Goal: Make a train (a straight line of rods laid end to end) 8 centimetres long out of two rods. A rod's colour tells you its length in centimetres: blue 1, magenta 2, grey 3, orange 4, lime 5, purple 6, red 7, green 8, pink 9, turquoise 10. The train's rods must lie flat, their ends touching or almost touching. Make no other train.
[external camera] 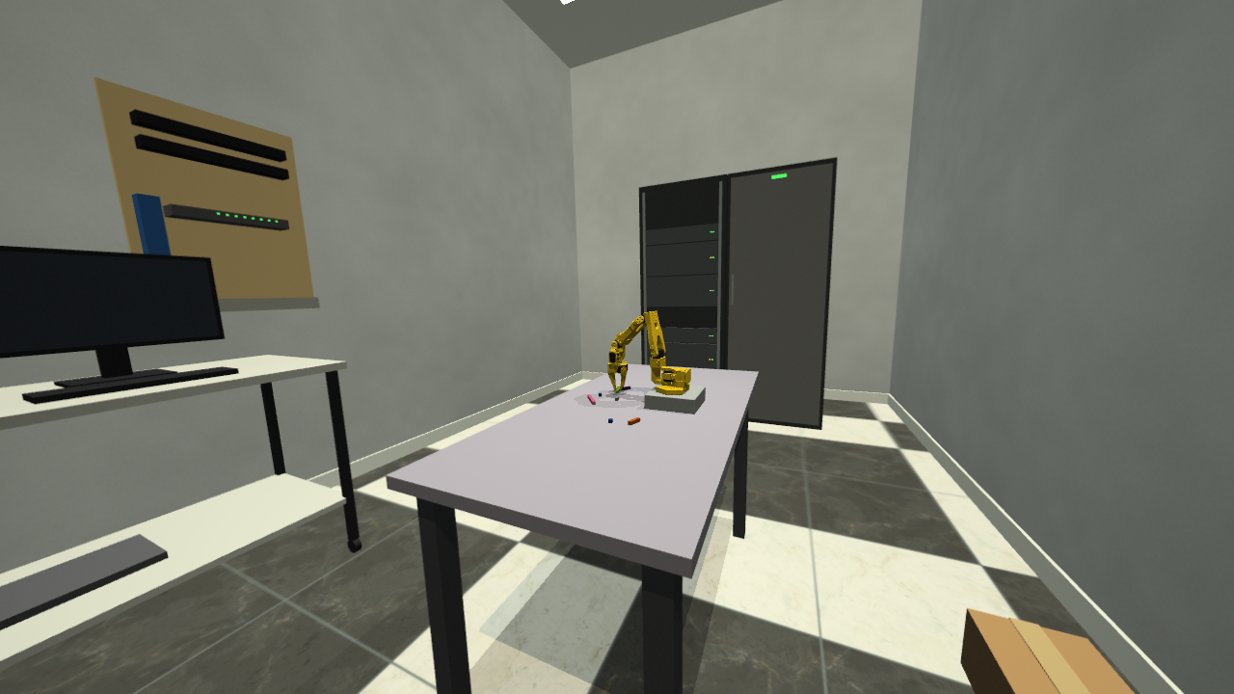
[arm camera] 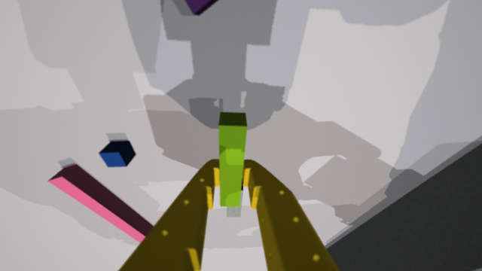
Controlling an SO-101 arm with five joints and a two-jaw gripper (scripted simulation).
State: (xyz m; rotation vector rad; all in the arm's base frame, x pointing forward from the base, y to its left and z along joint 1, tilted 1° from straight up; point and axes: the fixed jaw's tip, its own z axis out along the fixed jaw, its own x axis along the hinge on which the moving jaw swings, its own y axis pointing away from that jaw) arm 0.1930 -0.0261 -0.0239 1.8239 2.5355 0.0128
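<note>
My gripper [arm camera: 231,188] is shut on a lime rod [arm camera: 232,159] that sticks out forward between the fingers, held above the table. In the exterior view the gripper [external camera: 617,384] hangs low over the table's far left part, near the arm's base. A pink rod [arm camera: 99,203] lies flat on the left of the wrist view and shows in the exterior view [external camera: 592,399]. A small blue rod [arm camera: 117,153] lies just beyond it. The end of a purple rod [arm camera: 196,5] shows at the top edge of the wrist view.
An orange rod [external camera: 633,421] and another small blue rod [external camera: 610,421] lie nearer the table's middle. The arm's grey base block [external camera: 674,398] stands to the right of the gripper and shows as a dark slab [arm camera: 414,222] in the wrist view.
</note>
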